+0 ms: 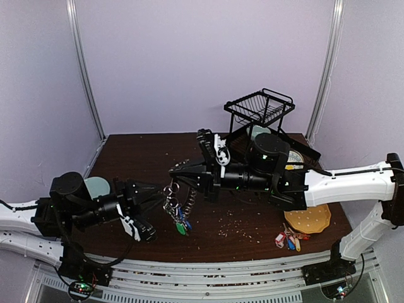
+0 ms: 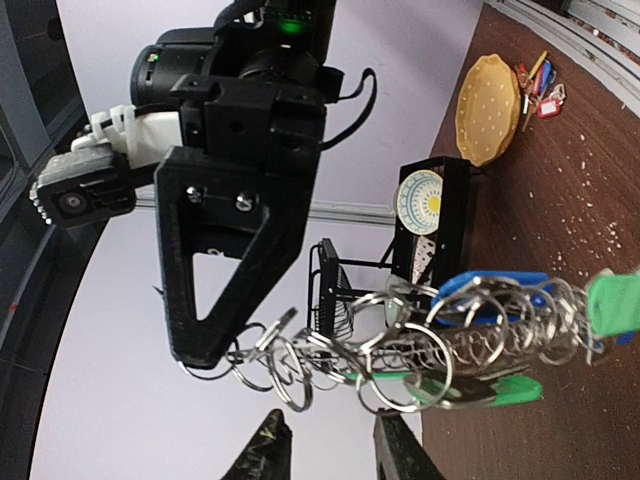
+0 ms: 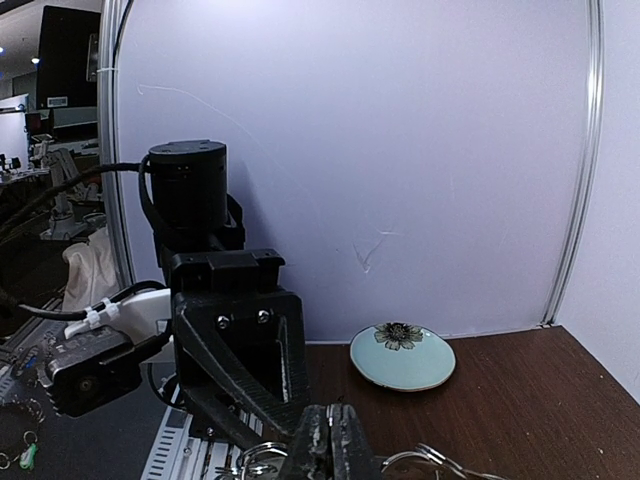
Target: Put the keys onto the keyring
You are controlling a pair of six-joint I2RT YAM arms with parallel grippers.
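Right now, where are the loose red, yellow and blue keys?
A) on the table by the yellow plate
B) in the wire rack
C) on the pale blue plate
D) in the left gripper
A: the loose keys lie on the table right beside the yellow plate.

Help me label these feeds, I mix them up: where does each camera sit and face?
Top: above and behind the arm bases, looking down on the table; both arms show, left tool and right tool at the keyring.
Left wrist: rides its own arm, facing the right arm; its open fingers show at the bottom.
Right wrist: rides its own arm, facing the left arm and a dish; its shut fingers show at the bottom.
Shared: top and left wrist both show keyring, rack and yellow plate.
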